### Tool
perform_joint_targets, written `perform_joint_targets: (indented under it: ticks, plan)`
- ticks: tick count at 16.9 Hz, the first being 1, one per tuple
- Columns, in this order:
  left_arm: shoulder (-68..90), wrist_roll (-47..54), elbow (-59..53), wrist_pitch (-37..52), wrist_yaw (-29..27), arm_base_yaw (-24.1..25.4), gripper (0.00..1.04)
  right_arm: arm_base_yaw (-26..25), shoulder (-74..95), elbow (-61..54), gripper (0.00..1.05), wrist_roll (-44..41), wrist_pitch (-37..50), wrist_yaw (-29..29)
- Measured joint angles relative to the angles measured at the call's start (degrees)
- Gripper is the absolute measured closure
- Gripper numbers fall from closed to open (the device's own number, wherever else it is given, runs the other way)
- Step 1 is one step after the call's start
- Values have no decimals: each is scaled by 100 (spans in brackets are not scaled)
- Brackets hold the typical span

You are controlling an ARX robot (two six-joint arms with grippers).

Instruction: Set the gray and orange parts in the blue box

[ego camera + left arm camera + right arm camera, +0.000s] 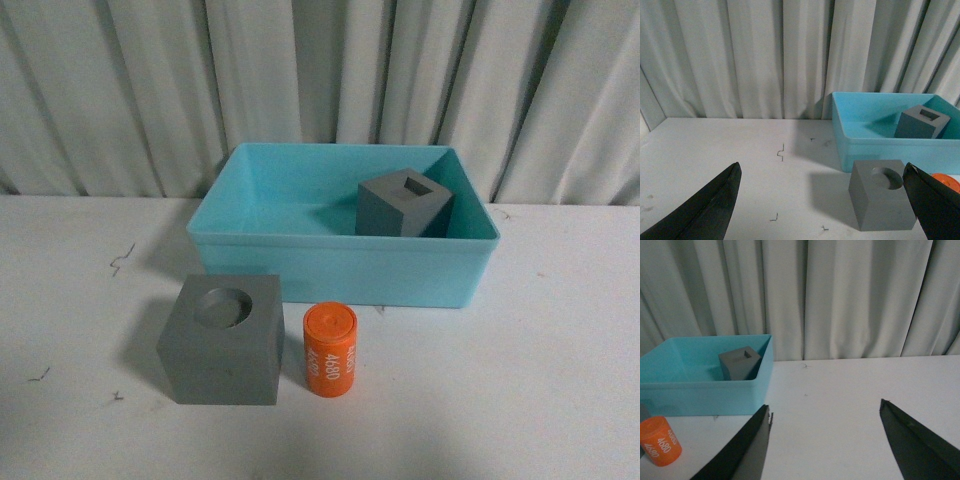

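- The gray cube with a round recess (pixel 225 345) sits nearest, on the white tabletop (pixel 540 380), left of centre in the front view. It rests flat with the recess facing up, in front of the left half of the box's front wall and clear of it.
- The orange cylinder (pixel 330 352) stands upright just beside that cube, on its right. "4680" is printed in white and runs along its side. A thin gap seems to separate the two, though the front view is too soft to be sure.
- The blue box (pixel 340 265) lies behind both parts, its long side facing the camera and its open top showing the floor inside.
- The gray cube with a square recess (pixel 402 205) is inside the box, in the right rear part, turned so one corner points forward. I cannot tell whether it touches the back wall.
- A pale pleated curtain (pixel 300 70) hangs behind the tabletop.
- The left gripper (pixel 822 166) has its dark fingers spread wide with nothing between them. It hangs above the tabletop, left of the round-recess cube, and its camera looks toward the box.
- The right gripper (pixel 825 405) is likewise spread and empty, above bare tabletop right of the box. The cylinder appears at the edge of its wrist view.
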Motion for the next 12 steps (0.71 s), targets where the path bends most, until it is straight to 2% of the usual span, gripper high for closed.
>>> perform_joint_targets:
  ticks: [1,3,4,5,6,7,8,9,12]
  plan:
    - [0,0,0,0,0,2,7,0,2,0,22,0,0,0]
    - [0,0,0,0,0,0,7,0,2,0,5,2,0,0]
    - [22,-9,15,-122,33,4,7,0,0,0,8,2,0,0]
    - [575,-286,520,-1464,256,-61,7,0,0,0,6,2,0,4]
    - [1755,-743,1139,-2293,136,-492,7,0,2,0,6,2,0,-13]
    - [2463,-1176,1528,-2586,-70,-955,7,4,0,0,6,2,0,-15]
    - [3110,-1639,1799,-2437,-330,-1523,7,-2,2,0,6,2,2,-13]
    - [4113,-2208,2229,-1690,-907,-2356,7,0,2,0,6,2,2,-15]
    - [6148,-2398,3189,-378,-1799,-3659,7,0,2,0,6,2,0,-13]
